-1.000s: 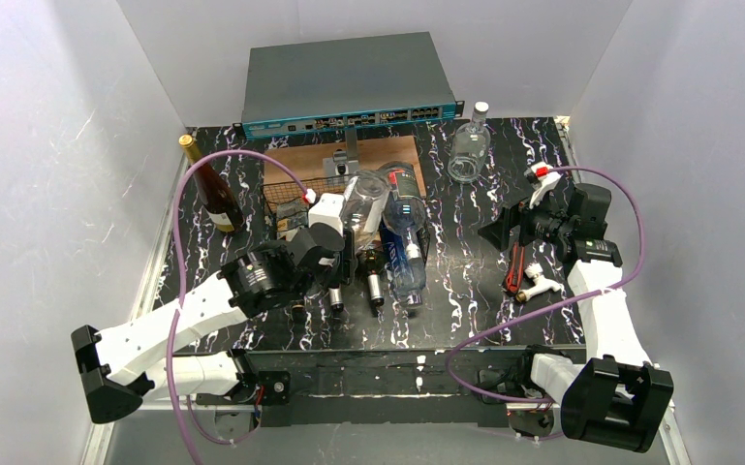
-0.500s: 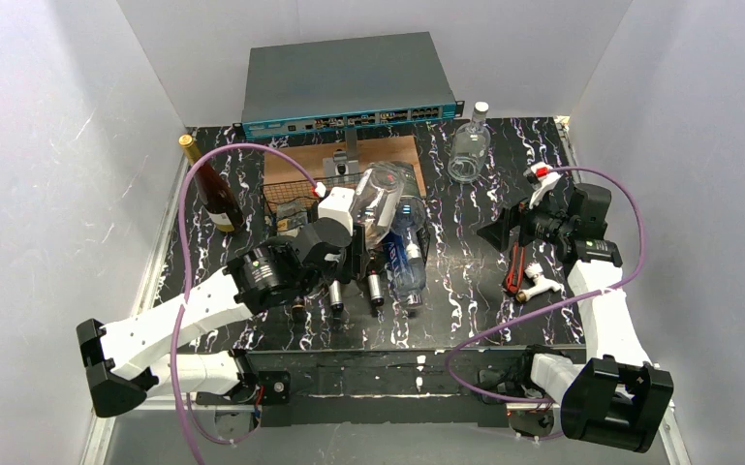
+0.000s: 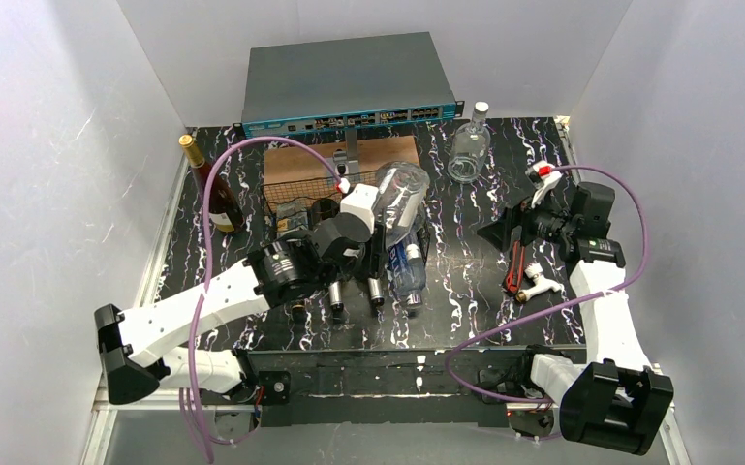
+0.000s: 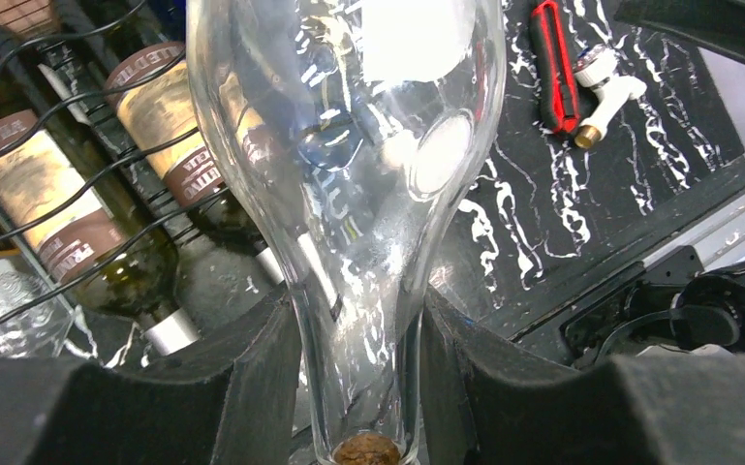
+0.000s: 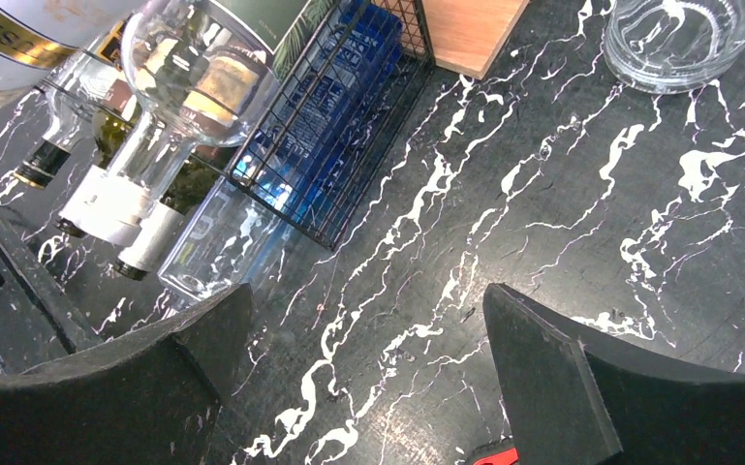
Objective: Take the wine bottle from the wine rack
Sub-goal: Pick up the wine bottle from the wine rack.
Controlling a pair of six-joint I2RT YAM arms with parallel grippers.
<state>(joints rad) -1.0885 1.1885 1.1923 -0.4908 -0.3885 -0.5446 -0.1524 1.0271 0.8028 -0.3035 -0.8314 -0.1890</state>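
A clear glass wine bottle (image 3: 402,191) hangs tilted above the black wire wine rack (image 3: 289,192), base raised toward the back. My left gripper (image 3: 372,254) is shut on its neck. In the left wrist view the neck (image 4: 360,320) sits pinched between both black fingers (image 4: 223,387), with the cork at the bottom edge. Several bottles still lie in the rack (image 4: 58,199), two of them green with tan labels (image 4: 170,116). My right gripper (image 3: 504,232) stands open over bare table to the right of the rack (image 5: 349,165), nothing between its fingers (image 5: 543,378).
A grey network switch (image 3: 349,82) and a wooden board (image 3: 388,153) lie behind the rack. A dark wine bottle (image 3: 211,189) stands upright at left, a clear flask (image 3: 469,145) at back right. A red-handled tool (image 3: 514,266) and white fitting (image 3: 541,283) lie under the right arm.
My left arm has shifted the clear bottle, already held up over the rack, slightly right. The right arm has stayed still.
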